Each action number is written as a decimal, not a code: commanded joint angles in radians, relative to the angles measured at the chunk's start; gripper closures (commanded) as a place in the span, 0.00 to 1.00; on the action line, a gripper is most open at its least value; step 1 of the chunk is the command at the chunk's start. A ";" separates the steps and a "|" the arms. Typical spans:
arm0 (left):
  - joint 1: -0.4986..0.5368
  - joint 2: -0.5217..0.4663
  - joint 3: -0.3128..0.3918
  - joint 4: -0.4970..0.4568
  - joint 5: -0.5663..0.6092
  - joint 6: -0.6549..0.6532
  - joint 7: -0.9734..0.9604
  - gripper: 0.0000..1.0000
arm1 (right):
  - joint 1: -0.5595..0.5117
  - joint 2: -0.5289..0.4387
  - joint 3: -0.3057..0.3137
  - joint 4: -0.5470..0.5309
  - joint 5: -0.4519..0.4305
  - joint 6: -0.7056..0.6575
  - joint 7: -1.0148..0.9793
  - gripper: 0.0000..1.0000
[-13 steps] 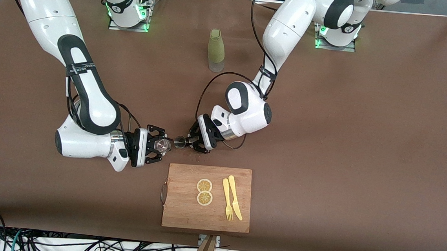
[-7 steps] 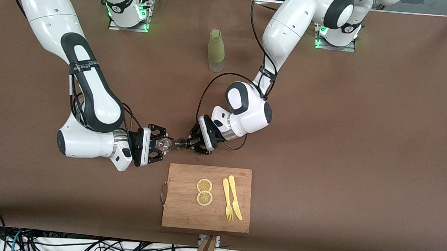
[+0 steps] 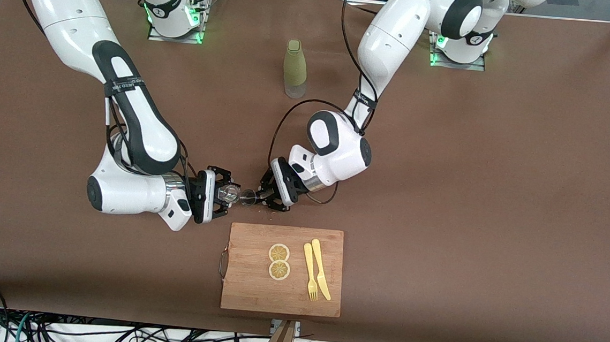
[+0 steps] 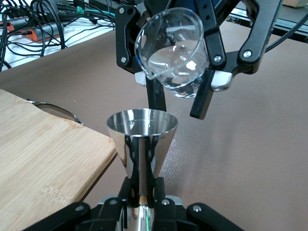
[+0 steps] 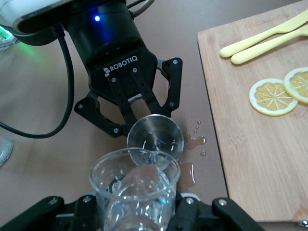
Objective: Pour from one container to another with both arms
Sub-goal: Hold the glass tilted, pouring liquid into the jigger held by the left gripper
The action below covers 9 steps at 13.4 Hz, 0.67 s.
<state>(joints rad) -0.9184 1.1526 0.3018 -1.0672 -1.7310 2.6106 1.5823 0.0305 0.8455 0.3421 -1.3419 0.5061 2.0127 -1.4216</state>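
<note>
My right gripper [image 3: 221, 193] is shut on a clear glass beaker [image 3: 228, 192] that holds water and is tipped on its side. Its spout [image 4: 150, 76] hangs just above the mouth of a steel cone-shaped measuring cup [image 3: 248, 196]. My left gripper [image 3: 262, 195] is shut on the cup's narrow waist and holds it upright, low over the table. In the left wrist view the cup [image 4: 142, 137] rises from my left gripper [image 4: 142, 195], with the beaker [image 4: 172, 53] above it. In the right wrist view the beaker [image 5: 134, 190] overlaps the cup's rim [image 5: 155, 137].
A wooden cutting board [image 3: 253, 291] lies nearer the front camera, carrying two lemon slices [image 3: 279, 261] plus a yellow fork and knife [image 3: 315, 271]. A green bottle [image 3: 295, 68] stands between the arm bases. Water drops [image 5: 192, 142] wet the table beside the board.
My right arm has moved toward the cup, with the beaker still tipped at the cup's rim. The left arm has stayed put.
</note>
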 commanded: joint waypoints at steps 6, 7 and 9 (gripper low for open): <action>-0.011 0.025 0.020 0.041 -0.022 0.016 -0.013 1.00 | -0.004 -0.014 0.040 0.003 -0.112 -0.012 0.084 0.62; -0.011 0.025 0.020 0.041 -0.022 0.016 -0.013 1.00 | -0.004 -0.014 0.040 0.003 -0.116 -0.012 0.089 0.62; -0.011 0.025 0.020 0.041 -0.022 0.016 -0.013 1.00 | -0.004 -0.014 0.040 0.003 -0.129 -0.012 0.092 0.62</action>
<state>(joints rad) -0.9189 1.1528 0.3020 -1.0672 -1.7310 2.6117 1.5812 0.0310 0.8454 0.3705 -1.3409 0.4084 2.0127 -1.3616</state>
